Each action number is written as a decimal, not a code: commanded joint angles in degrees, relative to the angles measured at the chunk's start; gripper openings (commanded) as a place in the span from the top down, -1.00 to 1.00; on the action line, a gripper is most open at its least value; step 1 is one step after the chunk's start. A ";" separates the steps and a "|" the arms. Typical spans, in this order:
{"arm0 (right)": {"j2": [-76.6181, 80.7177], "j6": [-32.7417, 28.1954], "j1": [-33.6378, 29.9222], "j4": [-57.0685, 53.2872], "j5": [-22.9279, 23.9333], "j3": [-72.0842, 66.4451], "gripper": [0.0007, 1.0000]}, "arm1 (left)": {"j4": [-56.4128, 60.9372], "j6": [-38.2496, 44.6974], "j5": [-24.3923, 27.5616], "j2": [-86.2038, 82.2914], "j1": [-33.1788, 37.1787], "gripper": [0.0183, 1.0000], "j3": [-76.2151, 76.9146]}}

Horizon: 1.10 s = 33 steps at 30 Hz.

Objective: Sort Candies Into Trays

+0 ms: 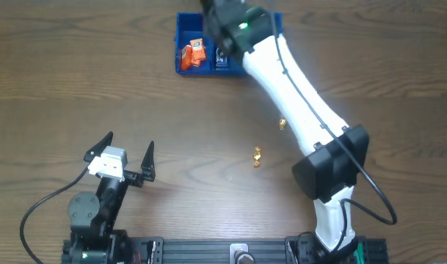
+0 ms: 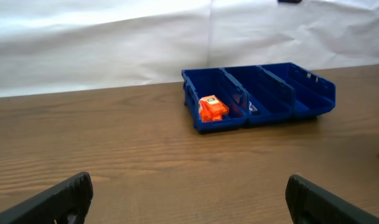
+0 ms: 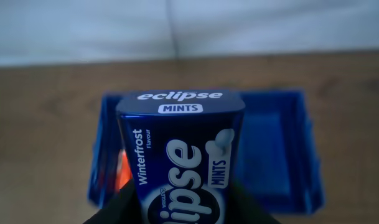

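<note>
Tray (image 1: 179,44) of blue plastic at the far middle of the brown table (image 1: 62,95), three compartments side by side. Orange candies (image 1: 194,55) in the leftmost compartment, a few packets heaped together. A blue mint tin with white print in the middle compartment. Rightmost compartment largely hidden under the right arm in the top view.

Right gripper (image 1: 224,33): lifted over the tray, clenched on a blue mint tin (image 3: 180,155). Grips the tin by its two sides low down, one end sticking out past the fingers, printed face toward the wrist camera. Hangs with the orange candies showing just left of the tin and below it. Compartment straight beneath the tin: not clear.

Left gripper (image 1: 130,143): near left of the table, well apart from the tray, released, fingers spread wide. Faces the tray across the wood.

Two gold candies on the table, right of the middle and apart from each other: one (image 1: 257,156) nearer, one (image 1: 282,125) farther and just beside the right arm. Both well apart from the tray and from either gripper
</note>
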 commanded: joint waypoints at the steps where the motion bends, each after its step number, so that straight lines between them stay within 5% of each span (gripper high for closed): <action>1: 3.63 -3.85 -1.79 4.70 -0.70 -0.02 0.57 | -1.75 -0.63 0.98 -0.39 0.35 -1.00 -1.20; 23: 12.57 -3.63 -1.97 2.80 -2.58 -0.50 0.44 | -1.75 -0.63 0.98 -0.39 0.35 -1.00 -1.20; 25: 12.57 -3.65 -1.97 2.80 -2.58 -0.50 0.18 | -1.75 -0.63 0.98 -0.39 0.35 -1.00 -1.20; 28: 12.57 -3.67 -1.97 2.82 -2.58 -0.50 -0.86 | -1.75 -0.63 0.98 -0.39 0.35 -1.00 -1.20; 29: 12.57 -3.69 -1.97 2.89 -2.58 -0.50 -1.00 | -1.75 -0.63 0.98 -0.39 0.35 -1.00 -1.20; 33: 12.02 -5.38 -1.97 3.15 -2.56 0.31 -1.00 | -1.75 -0.63 0.98 -0.39 0.35 -1.00 -1.20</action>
